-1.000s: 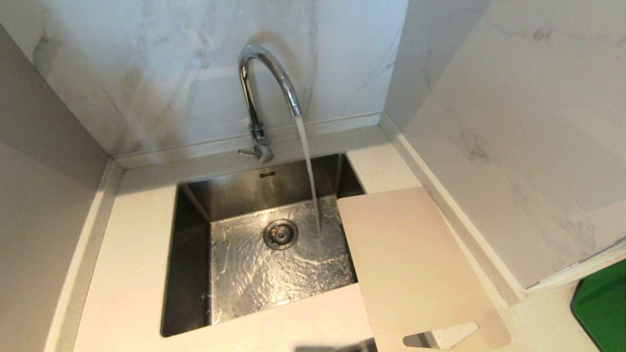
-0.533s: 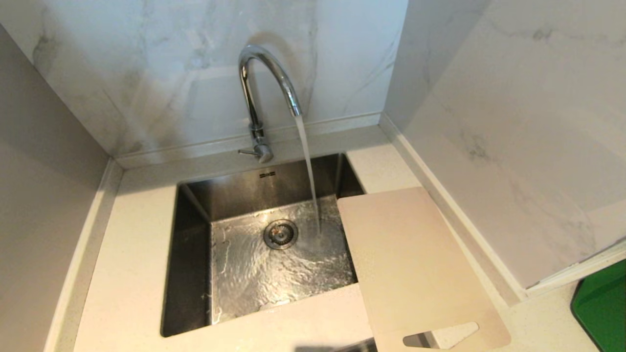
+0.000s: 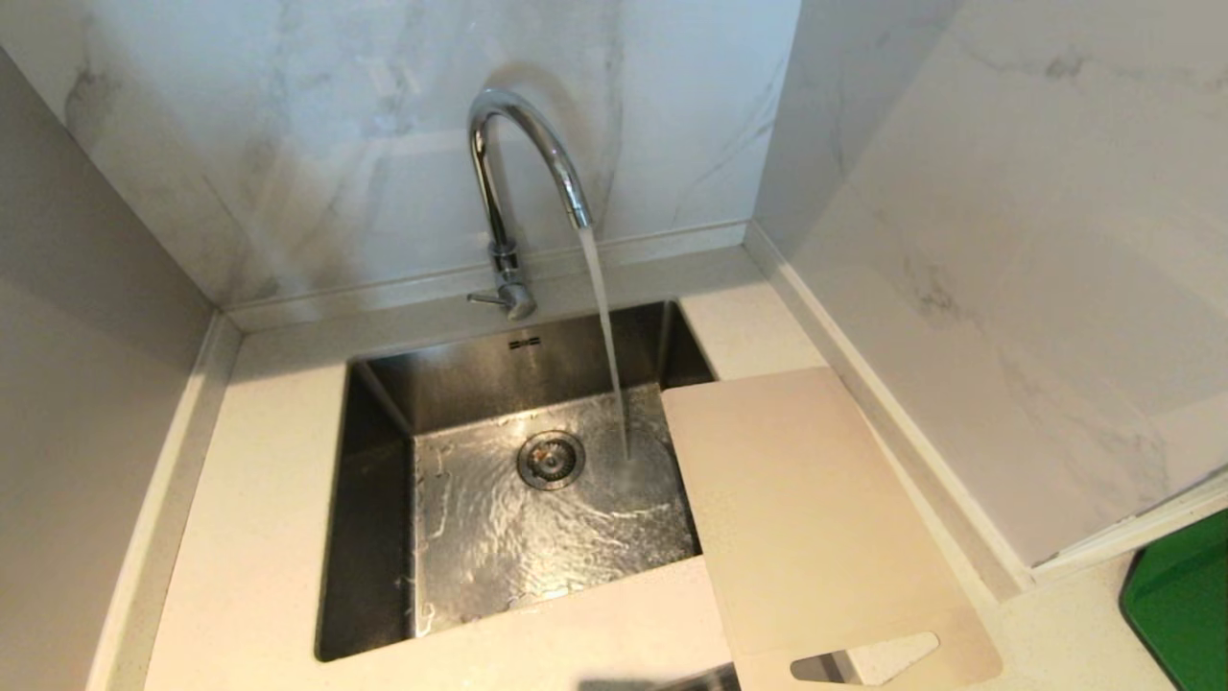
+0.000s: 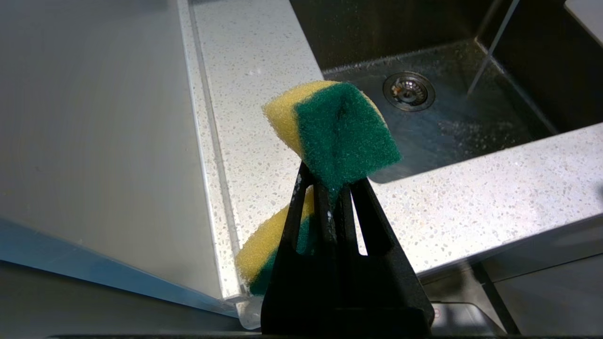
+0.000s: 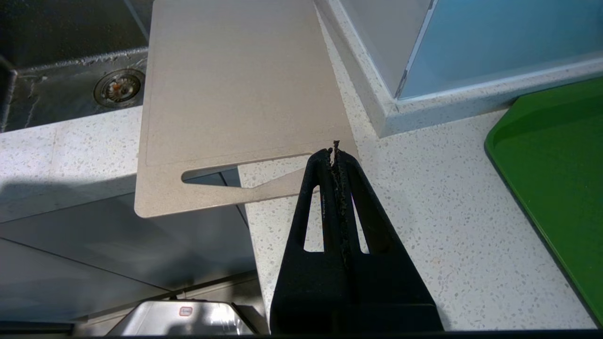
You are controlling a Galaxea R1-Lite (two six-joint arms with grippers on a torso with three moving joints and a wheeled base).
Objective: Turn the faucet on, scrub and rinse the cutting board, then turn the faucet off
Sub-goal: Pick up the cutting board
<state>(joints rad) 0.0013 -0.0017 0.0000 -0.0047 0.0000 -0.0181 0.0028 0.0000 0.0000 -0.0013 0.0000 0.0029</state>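
Jaws pinch a sponge (image 4: 330, 127) over speckled counter (image 4: 471, 188) beside marble walls (image 3: 1007, 240).

A white marble-veined wall (image 3: 317, 144) rises behind the speckled pale stone countertop (image 3: 259, 537), meeting a second marble wall (image 3: 1007, 269) at a corner on the right; a plain grey panel (image 3: 77, 384) closes the left side. A steel sink basin (image 3: 384, 422) is sunk into the counter, its wet floor glinting with light around the round drain (image 3: 551, 460); a green slab (image 3: 1185, 605) lies at the far right edge
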